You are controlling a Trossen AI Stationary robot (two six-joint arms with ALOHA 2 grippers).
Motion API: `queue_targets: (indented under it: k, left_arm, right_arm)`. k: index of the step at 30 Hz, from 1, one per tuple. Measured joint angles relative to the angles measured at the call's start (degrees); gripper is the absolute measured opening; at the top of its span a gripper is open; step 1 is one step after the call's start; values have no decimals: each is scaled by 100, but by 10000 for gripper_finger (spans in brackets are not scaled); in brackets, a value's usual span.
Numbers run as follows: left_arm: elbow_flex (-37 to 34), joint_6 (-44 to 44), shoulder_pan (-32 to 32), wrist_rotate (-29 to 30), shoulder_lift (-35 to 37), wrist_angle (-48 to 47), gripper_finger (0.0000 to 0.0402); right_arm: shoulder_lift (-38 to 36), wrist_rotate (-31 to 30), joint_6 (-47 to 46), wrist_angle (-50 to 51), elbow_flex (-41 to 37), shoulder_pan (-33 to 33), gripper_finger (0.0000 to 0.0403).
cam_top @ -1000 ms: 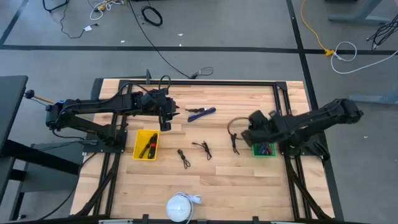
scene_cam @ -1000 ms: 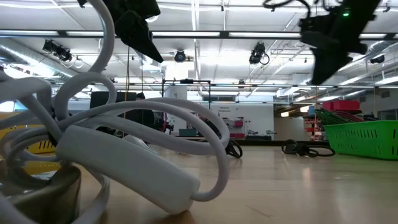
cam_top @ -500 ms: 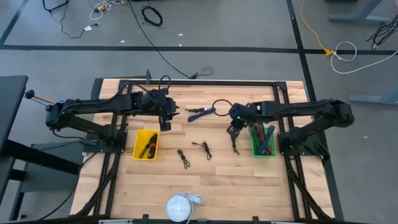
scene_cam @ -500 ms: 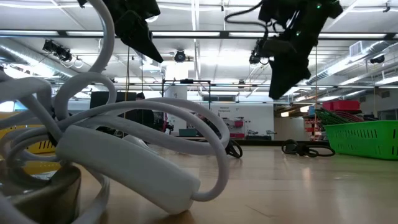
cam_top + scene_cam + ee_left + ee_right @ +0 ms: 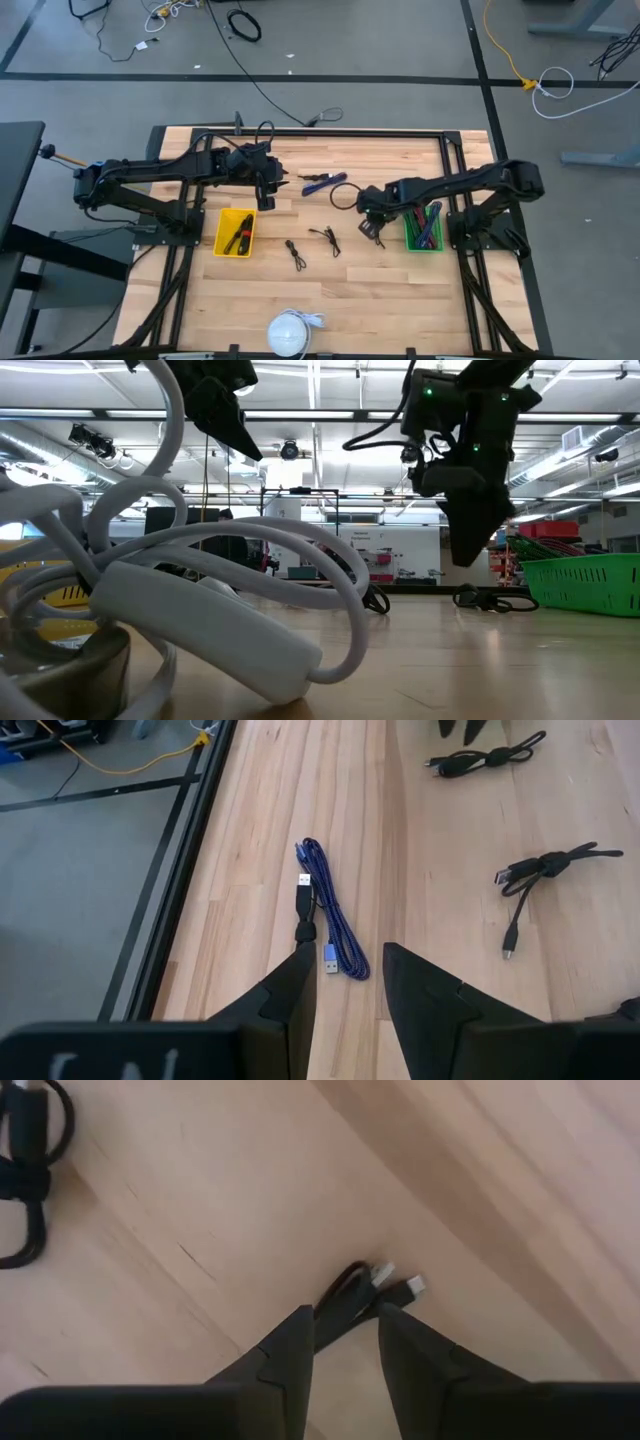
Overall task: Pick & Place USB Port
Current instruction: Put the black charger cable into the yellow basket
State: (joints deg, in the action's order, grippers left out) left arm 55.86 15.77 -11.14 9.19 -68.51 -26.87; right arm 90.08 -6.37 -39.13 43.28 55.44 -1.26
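A bundled black USB cable [image 5: 352, 1293] lies on the wooden table, its two plugs [image 5: 398, 1281] showing just beyond my right gripper's fingers. My right gripper [image 5: 369, 218] hangs open above it, pointing steeply down, left of the green bin [image 5: 424, 228]; in the low view my right gripper [image 5: 467, 550] is clear of the table top. My left gripper [image 5: 265, 196] waits open in the air at the far left. Past its fingers a blue cable [image 5: 333, 922] and a black cable lie on the table.
A yellow bin [image 5: 235, 232] with cables stands at the left, and the green bin holds several cables. Two more black cable bundles [image 5: 295, 253] [image 5: 325, 238] lie mid-table. A white coiled charger [image 5: 290, 331] sits at the near edge. A black frame [image 5: 300, 132] borders the table.
My right gripper has swung from over the green bin toward the table's left, come down and tipped from slanting to pointing steeply down over the black cable. The cables have not moved.
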Motion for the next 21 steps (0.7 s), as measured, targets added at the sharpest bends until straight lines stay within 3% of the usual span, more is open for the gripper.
queue_targets:
  k: [21]
  left_arm:
    - [0, 4, 0, 0, 0, 0, 122]
  right_arm:
    - [348, -22, -140, -5, -2, 211, 119]
